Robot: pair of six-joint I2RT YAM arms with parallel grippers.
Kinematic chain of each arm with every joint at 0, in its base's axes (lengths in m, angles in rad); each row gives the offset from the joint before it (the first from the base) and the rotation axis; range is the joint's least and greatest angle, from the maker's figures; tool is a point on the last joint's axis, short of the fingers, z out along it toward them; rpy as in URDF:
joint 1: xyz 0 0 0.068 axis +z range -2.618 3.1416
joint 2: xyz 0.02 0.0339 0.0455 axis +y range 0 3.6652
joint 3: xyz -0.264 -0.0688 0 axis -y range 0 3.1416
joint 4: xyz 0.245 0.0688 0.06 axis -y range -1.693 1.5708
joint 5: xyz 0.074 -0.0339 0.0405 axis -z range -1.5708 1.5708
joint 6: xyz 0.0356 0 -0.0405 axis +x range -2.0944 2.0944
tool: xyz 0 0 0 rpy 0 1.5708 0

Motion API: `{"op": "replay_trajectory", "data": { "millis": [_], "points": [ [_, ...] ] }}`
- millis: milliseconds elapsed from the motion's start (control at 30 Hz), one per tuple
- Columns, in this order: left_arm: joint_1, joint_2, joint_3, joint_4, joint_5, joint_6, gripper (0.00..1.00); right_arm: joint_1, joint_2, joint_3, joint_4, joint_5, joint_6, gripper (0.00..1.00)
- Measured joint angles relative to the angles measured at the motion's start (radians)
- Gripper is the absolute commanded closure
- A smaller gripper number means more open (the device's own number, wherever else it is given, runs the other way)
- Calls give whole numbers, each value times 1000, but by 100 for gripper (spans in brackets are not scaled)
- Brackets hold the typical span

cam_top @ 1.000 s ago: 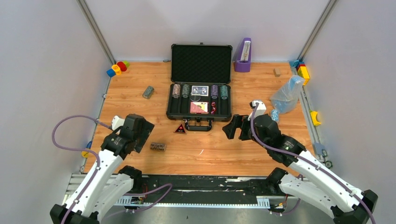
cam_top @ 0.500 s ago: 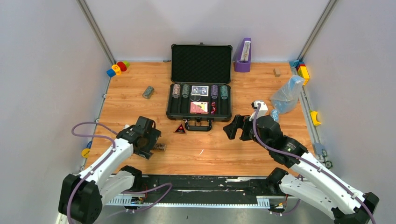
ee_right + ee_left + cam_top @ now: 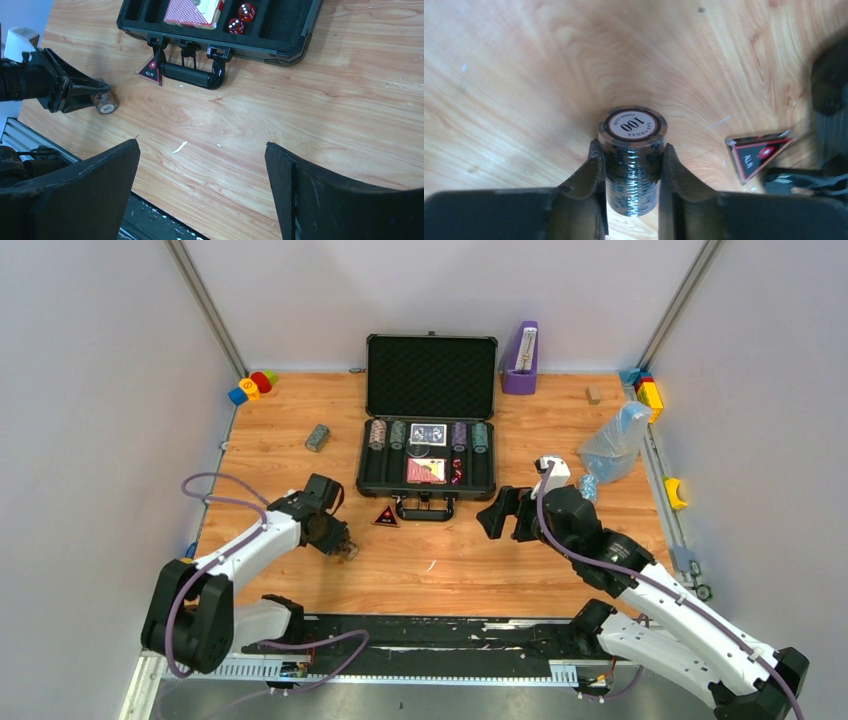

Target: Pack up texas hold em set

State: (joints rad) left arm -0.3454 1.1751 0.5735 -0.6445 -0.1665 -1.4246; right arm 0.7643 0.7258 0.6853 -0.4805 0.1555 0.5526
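A: Left claw (image 3: pixel 632 151) status?
B: Clamped across the chip roll (image 3: pixel 632 127), which lies on the desk (image 3: pixel 450 575) at 7 o'clock from the case (image 3: pixel 431 378). Probably for slotting. Right claw (image 3: pixel 202 146) is wide apart and holds nothing.

a wood-grain table boxed in by pale walls

here's the table (image 3: pixel 560 425), warm orange-brown wood with the grain running side to side, and in the right wrist view it carries a few scuffs and white flecks (image 3: pixel 179 146). plain pale grey all round: back wall (image 3: pixel 430 290), left wall (image 3: pixel 90 390), right wall (image 3: pixel 770 390). a left post (image 3: pixel 205 305) and a right post (image 3: pixel 680 305), bare metal, slant up the back corners. a black strip (image 3: pixel 450 632) lines the near edge, with a silver rail (image 3: pixel 400 672) just below it. the light is soft and even, the shadows faint.
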Motion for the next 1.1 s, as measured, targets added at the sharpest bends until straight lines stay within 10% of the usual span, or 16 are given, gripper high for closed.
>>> {"op": "replay_trajectory", "data": {
  "millis": [567, 967, 1067, 1100],
  "points": [
    [-67, 26, 325, 149, 101, 803, 100, 0, 47, 0, 1, 1, 0, 1],
    [-66, 474, 719, 159, 85, 1164, 100, 0, 94, 11, 4, 23, -1, 2],
    [-64, 549, 751, 146, 73, 1194, 80, 0, 96, 16, 6, 34, -2, 2],
    [-63, 570, 762, 140, 71, 1201, 50, 0, 98, 17, 7, 37, -2, 2]
  ]
}}
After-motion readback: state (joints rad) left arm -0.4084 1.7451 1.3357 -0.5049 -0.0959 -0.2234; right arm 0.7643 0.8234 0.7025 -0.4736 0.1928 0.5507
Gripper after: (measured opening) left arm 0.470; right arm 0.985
